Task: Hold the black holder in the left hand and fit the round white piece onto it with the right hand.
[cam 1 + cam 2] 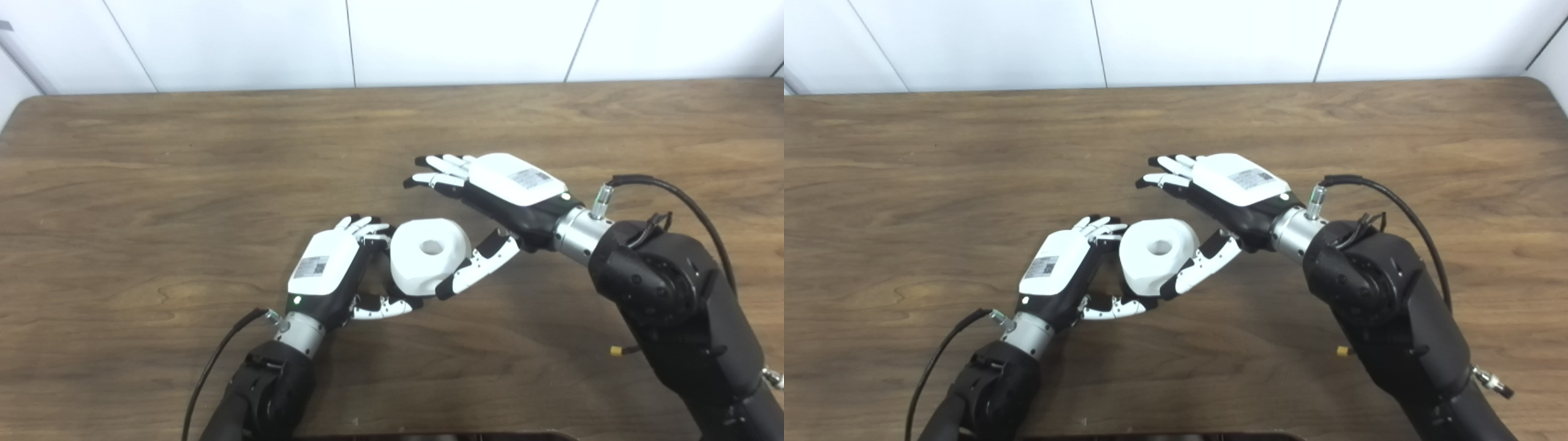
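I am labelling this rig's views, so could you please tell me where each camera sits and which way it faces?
Left eye view: on the head, looking down at the table; both arms enter from below.
Right eye view: beside it, slightly rightward, facing the same way, same arms.
Shared: left hand around the white piece, right hand open beside it; holder hidden.

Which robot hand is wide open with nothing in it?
The right hand. Its fingers are stretched out flat and apart, holding nothing. The left hand is curled around the round white piece.
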